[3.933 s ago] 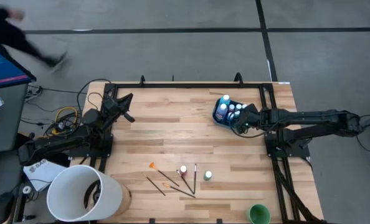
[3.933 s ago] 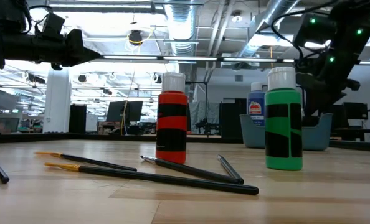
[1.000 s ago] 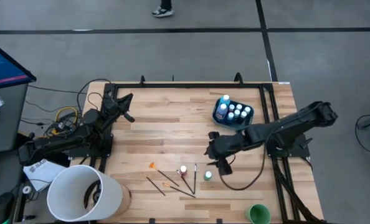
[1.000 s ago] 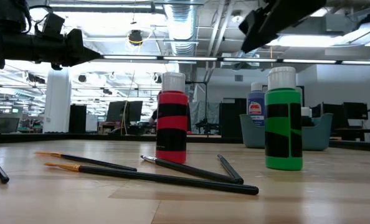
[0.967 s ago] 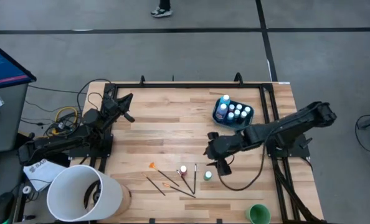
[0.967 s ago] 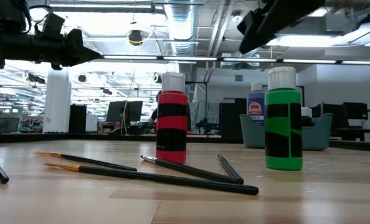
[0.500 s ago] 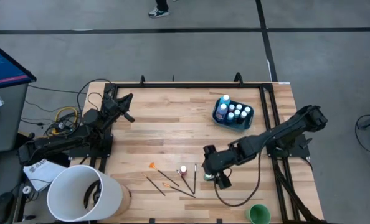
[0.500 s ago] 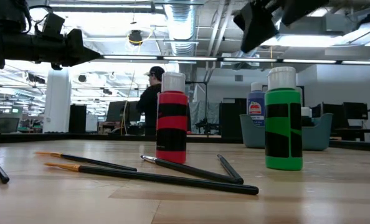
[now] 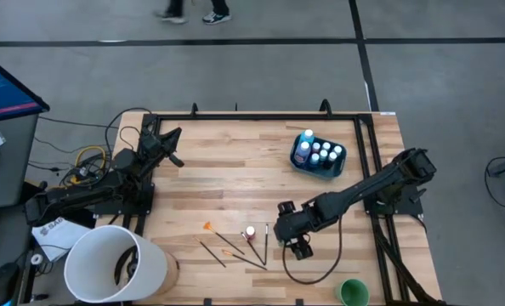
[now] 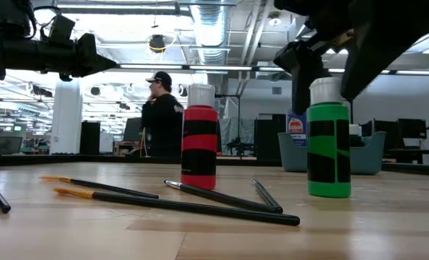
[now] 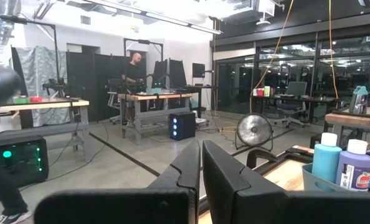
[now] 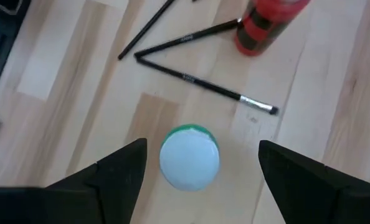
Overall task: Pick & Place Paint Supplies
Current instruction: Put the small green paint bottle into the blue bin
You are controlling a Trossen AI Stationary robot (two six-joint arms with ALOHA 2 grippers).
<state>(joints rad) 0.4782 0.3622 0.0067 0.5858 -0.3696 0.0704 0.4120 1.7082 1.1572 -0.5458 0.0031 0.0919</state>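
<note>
The right tool (image 12: 190,163) hung wide open directly over the upright green bottle (image 12: 189,156) on the counter (image 9: 227,183), fingers straddling its white cap without touching, beside the red bottle (image 12: 266,25) and brushes (image 12: 203,87).

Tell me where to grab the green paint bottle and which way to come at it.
Grip the green paint bottle around its white cap or upper body, coming straight down from above. It stands upright and clear of the brushes, and the right end effector hangs open over it, one finger to each side.
</note>
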